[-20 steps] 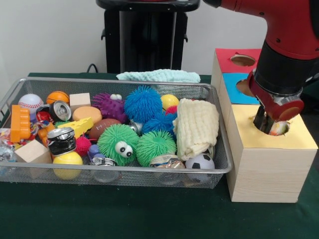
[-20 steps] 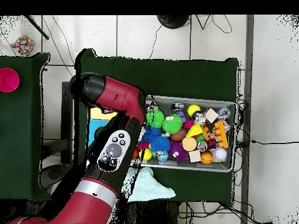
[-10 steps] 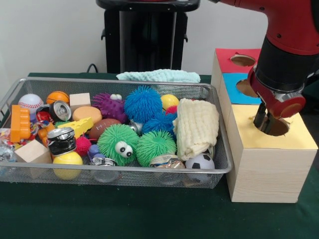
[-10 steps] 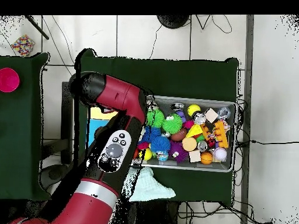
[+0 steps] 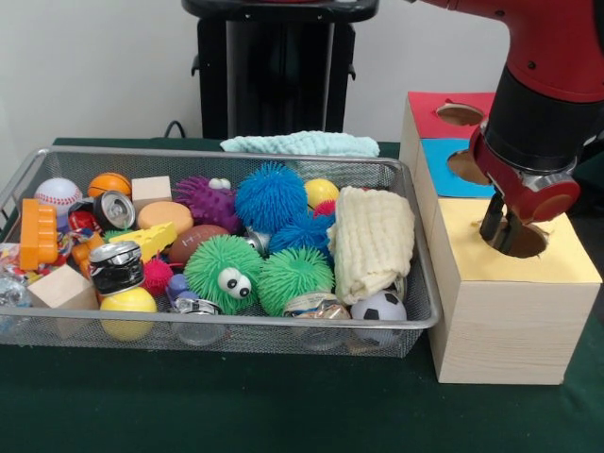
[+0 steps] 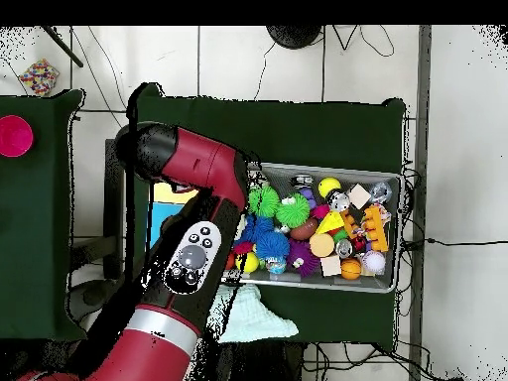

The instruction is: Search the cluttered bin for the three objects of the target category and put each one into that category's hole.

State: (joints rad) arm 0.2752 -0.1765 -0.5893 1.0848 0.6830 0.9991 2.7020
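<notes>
The wire mesh bin (image 5: 236, 321) is full of toys; it also shows in the overhead view (image 6: 398, 233). A folded cream cloth (image 5: 373, 241) lies at its right end. A mint cloth (image 5: 300, 143) lies on the table behind the bin, also in the overhead view (image 6: 256, 319). My gripper (image 5: 500, 231) hangs at the round hole (image 5: 526, 243) in the yellow box top (image 5: 557, 269), fingers open and empty, tips just inside the hole. No polka-dot cloth shows. In the overhead view my arm (image 6: 198, 248) hides the gripper and the hole.
The blue-topped hole (image 5: 462, 165) and red-topped hole (image 5: 460, 114) sit behind the yellow one. Spiky puffer balls (image 5: 271, 196), wooden blocks (image 5: 61, 286), cans (image 5: 115, 264) and small balls (image 5: 379, 306) crowd the bin. The black pedestal (image 5: 274, 66) stands behind it.
A second ago the polka-dot cloth showed between my fingers at the yellow hole; it has dropped out of sight into the hole. The gripper has lifted slightly.
</notes>
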